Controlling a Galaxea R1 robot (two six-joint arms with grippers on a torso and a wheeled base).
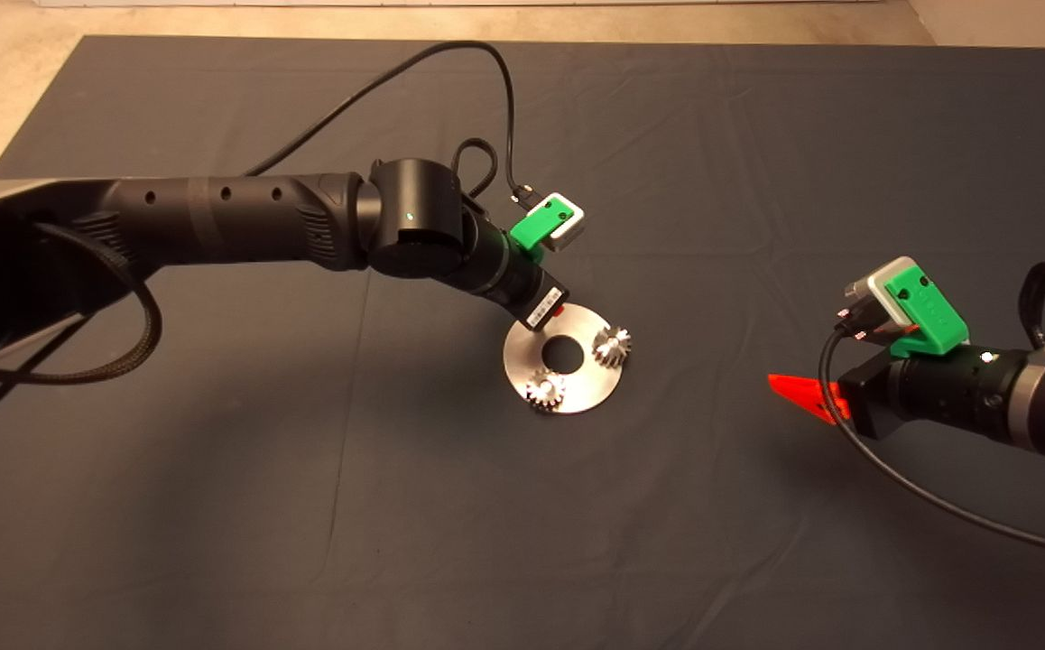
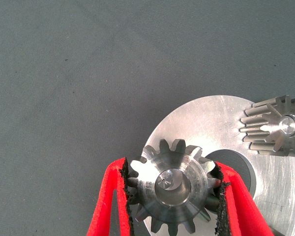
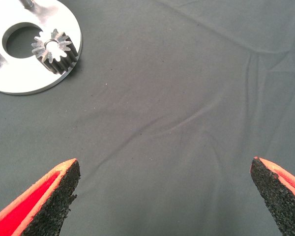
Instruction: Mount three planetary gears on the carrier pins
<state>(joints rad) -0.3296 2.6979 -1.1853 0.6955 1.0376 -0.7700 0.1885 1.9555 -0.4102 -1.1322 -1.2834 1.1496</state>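
The silver disc (image 1: 577, 384) with the carrier pins lies mid-mat. Two planetary gears sit on pins, one at its right (image 1: 613, 346) and one at its front (image 1: 545, 390). My left gripper (image 1: 551, 314) hangs over the disc's far-left part and hides the third gear in the head view. In the left wrist view the left gripper (image 2: 172, 168) is shut on that gear (image 2: 169, 189), its pads touching the teeth on both sides. A pin tip shows in the gear's hole. Another seated gear (image 2: 275, 126) stands beside it. My right gripper (image 3: 164, 196) is open, off to the disc's right.
The dark mat (image 1: 306, 506) stretches wide around the disc, wrinkled in places. The right arm (image 1: 983, 388) hangs above the mat at the right with a red finger (image 1: 798, 393) pointing toward the disc. A black cable loops above the left wrist.
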